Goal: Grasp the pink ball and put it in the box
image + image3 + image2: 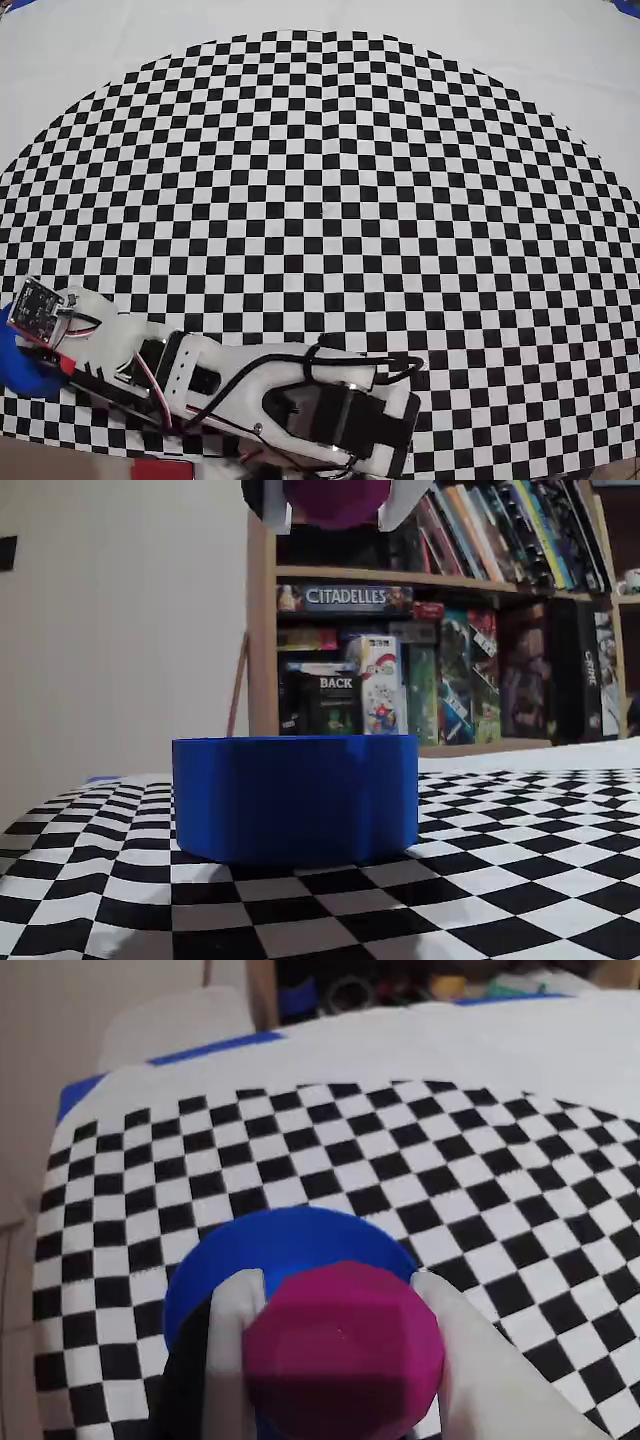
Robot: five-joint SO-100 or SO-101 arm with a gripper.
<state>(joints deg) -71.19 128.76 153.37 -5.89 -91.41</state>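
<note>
In the wrist view the gripper (335, 1360) pinches the pink ball (345, 1355) between its two white fingers (237, 1340), one pressed to each side of the ball. The ball is magenta and faintly faceted, and it fills the lower middle of that view. Directly behind and below it lies the box (290, 1250), a round bright-blue container whose top shows as a blue arc around the ball.

In the fixed view the ball (335, 500) hangs at the top edge of the picture, well above the box (295, 798) and clear of it, with the white fingertips (400, 502) at either side. The ball sits over the box's middle, not touching its rim. The box stands upright on the checkered cloth (500, 880), its wall straight and plain blue.

In the overhead view the arm (240, 385) reaches out over the box (22, 365), which shows only as a blue patch at the left edge, mostly hidden under the arm's end. The ball itself cannot be seen from there. The checkered cloth (330, 200) spreads away from the box across the rest of that view, on a white table (560, 60).

Behind the box in the fixed view stands a wooden bookshelf (400, 577) packed with books and game boxes, beside a pale wall (120, 620).
</note>
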